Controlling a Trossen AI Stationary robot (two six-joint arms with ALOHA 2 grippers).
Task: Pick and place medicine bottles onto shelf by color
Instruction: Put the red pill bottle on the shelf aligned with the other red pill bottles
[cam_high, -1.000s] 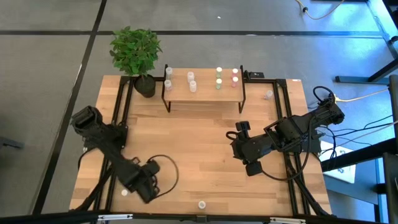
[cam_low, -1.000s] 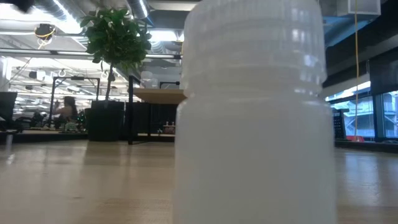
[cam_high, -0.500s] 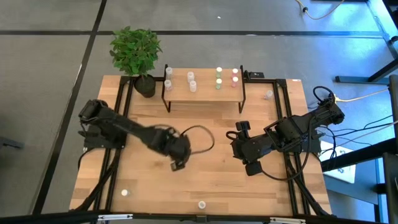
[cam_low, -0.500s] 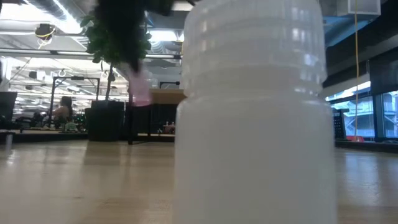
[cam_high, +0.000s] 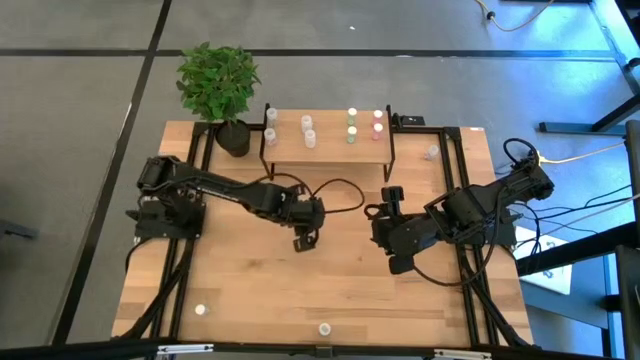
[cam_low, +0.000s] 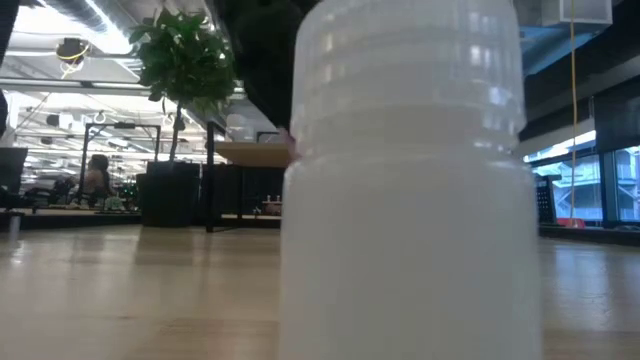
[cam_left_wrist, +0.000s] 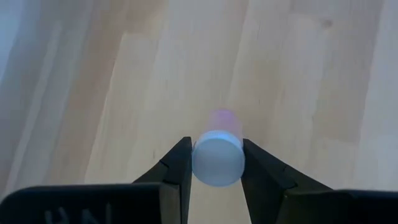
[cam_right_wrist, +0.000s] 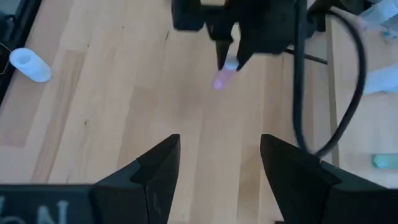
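Note:
My left gripper (cam_high: 303, 240) hangs over the middle of the table, shut on a small pink medicine bottle with a white cap (cam_left_wrist: 217, 158). My right gripper (cam_right_wrist: 217, 162) stands open to its right, above the table, with nothing between its fingers. At the table's far edge stands the shelf (cam_high: 330, 150). It carries several bottles upright: whitish ones (cam_high: 306, 123) at its left, green (cam_high: 352, 132) and pink (cam_high: 378, 131) ones with white caps at its right. Loose bottles rest on the table near the front edge (cam_high: 324, 328), at the front left (cam_high: 200, 310) and at the far right (cam_high: 432, 152). My left gripper pinches the bottle's white cap (cam_left_wrist: 200, 163) between its two fingers (cam_left_wrist: 177, 163). The fingers slant down from above. The bottle is lifted clear of the table and tilted, its white cap toward the wrist and its pink body (cam_right_wrist: 219, 81) pointing down and away below the fingertips.
A potted plant (cam_high: 220, 85) stands at the shelf's left end. A white bottle (cam_low: 410, 180) stands right in front of the low camera and hides much of that view. Black frame rails (cam_high: 190, 170) run along the table's left and right sides.
My left gripper has swung from the table's front left corner toward the right and far edges, to the table's middle. It has rolled at the wrist and stayed shut on the white-capped pink bottle, which travels clear of the table.

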